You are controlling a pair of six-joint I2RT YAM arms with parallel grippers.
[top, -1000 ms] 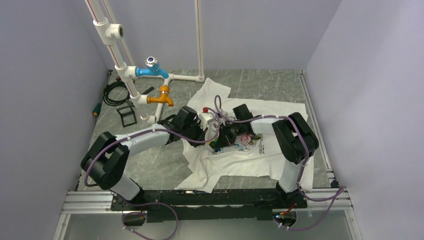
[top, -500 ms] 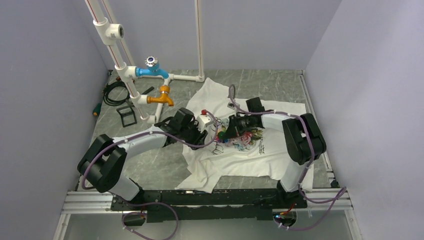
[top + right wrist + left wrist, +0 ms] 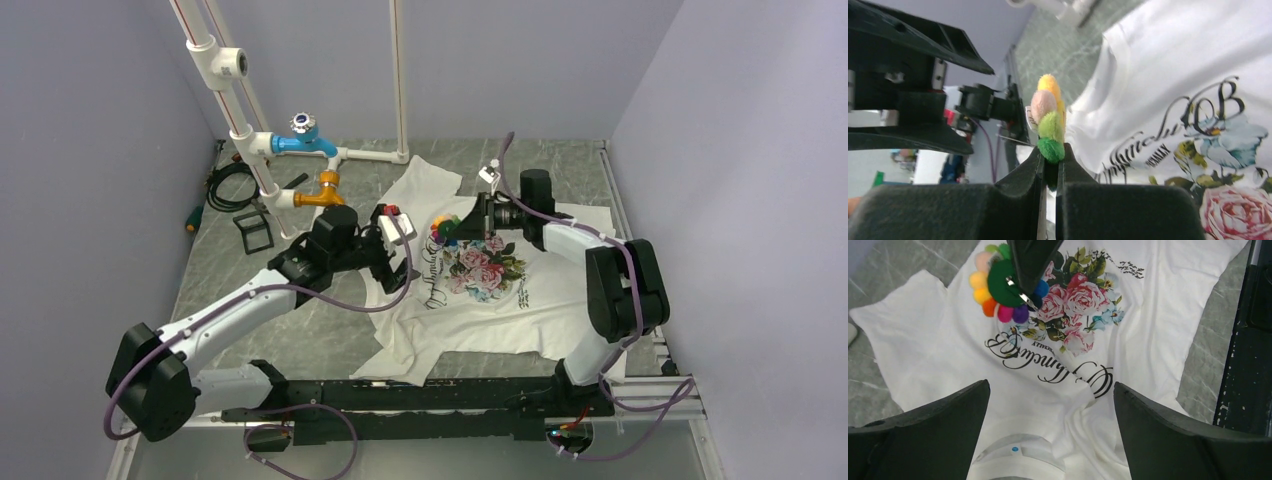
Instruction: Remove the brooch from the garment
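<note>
- Above the garment [image 3: 560, 300], just off the upper left of the rose print [image 3: 480, 268]: brooch [image 3: 440, 228] pinched edge-on in the right gripper [image 3: 1049, 165], jaws drawn narrow onto its green centre.
- Judged clear of the cloth from the right wrist view, with no fabric seen lifting with it. Treat removal as largely done and set-down as outstanding.
- Left gripper [image 3: 1050, 387] spread wide and holding nothing, hovering over the left part of the shirt, apart from the brooch.
- Slip hazard: bite taken on soft plush with a small contact area. Expect rotation or a drop back onto the shirt if clamping force eases or the arm swings fast.
- Snag hazard: metal pin [image 3: 1018, 287] exposed on the back face. Avoid lowering or dragging across the fabric, since a re-catch would pull the shirt along.
- Pin clasp state, open or latched, not discernible. Assume a bare point.
- Collision hazard: both wrists working close over the same patch. Keep the right arm's path away from the open left fingers.
</note>
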